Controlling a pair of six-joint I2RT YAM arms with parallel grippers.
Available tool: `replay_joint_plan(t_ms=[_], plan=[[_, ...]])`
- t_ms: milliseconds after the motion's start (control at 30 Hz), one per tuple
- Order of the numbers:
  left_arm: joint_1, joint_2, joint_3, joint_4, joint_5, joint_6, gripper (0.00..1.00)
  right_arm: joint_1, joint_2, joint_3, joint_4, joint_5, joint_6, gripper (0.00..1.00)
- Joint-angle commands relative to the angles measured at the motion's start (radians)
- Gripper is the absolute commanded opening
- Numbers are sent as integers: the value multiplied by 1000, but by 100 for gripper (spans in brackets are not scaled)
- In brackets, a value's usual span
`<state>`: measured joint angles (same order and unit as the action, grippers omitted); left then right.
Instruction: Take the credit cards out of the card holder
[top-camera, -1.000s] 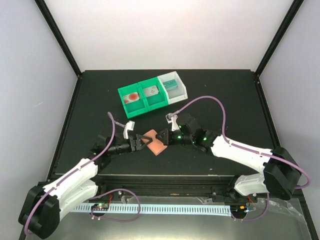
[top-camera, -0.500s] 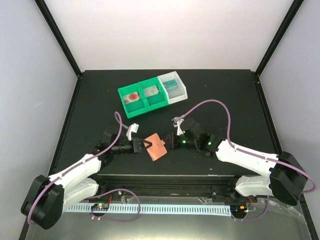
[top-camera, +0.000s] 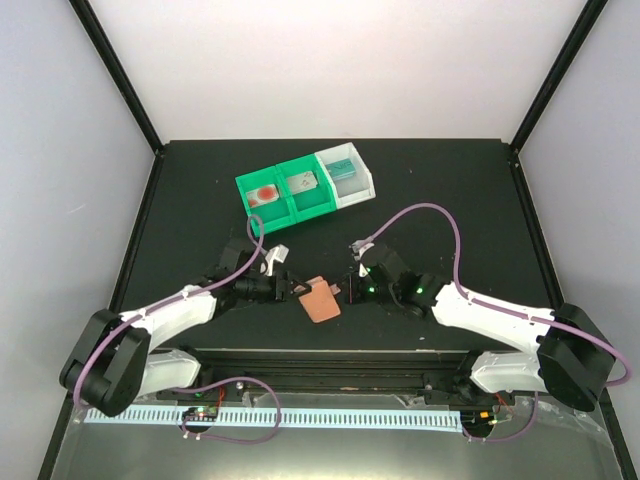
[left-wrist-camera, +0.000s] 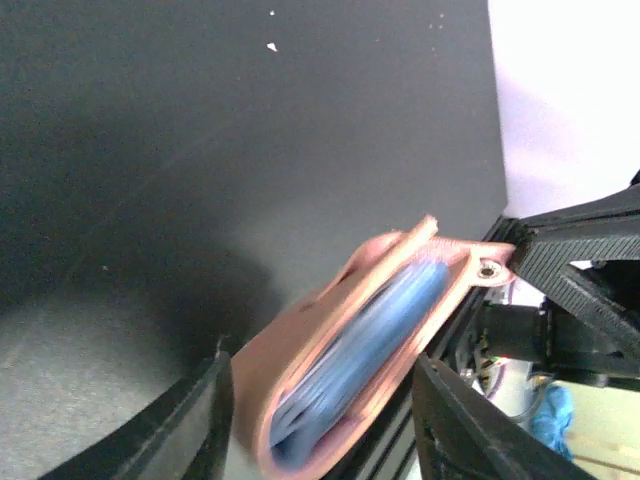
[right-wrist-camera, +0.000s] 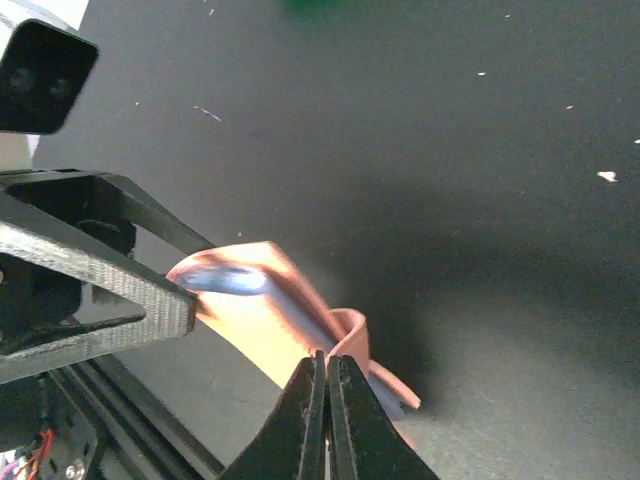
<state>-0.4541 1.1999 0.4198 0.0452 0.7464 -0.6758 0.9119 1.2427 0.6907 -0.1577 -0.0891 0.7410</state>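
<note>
The card holder (top-camera: 320, 301) is salmon leather with pale blue pockets and hangs folded between my two grippers near the table's front edge. My right gripper (top-camera: 344, 293) is shut on its thin salmon edge (right-wrist-camera: 345, 330), fingers (right-wrist-camera: 305, 400) pressed together. My left gripper (top-camera: 297, 290) stands open, its fingers (left-wrist-camera: 190, 430) on either side of the blurred holder (left-wrist-camera: 400, 290). No card shows in the pockets. The credit cards lie in the trays: a white one with a red mark (top-camera: 265, 193), a white one with small marks (top-camera: 301, 184) and a teal one (top-camera: 345, 169).
Two green trays (top-camera: 287, 205) and a white tray (top-camera: 362, 184) stand joined at the back middle. The metal front rail (top-camera: 320, 355) runs just below the grippers. Purple cables (top-camera: 440, 215) loop over both arms.
Both grippers and the holder have moved a little to the right. The holder is still folded and hangs from the right gripper, and the left jaws have opened.
</note>
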Motion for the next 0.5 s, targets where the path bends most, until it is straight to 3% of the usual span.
replay_joint_plan(t_ms=[0,167,467], plan=[[-3,6,82,-111,-64,72,55,-7,-5,-17,28,56,-28,1],[-3,-47,91,-187,-138,98,65,-11,-8,-30,44,39,2,1],[-2,-117,28,-125,-36,64,70,-10,-20,-70,235,-107,124,1]])
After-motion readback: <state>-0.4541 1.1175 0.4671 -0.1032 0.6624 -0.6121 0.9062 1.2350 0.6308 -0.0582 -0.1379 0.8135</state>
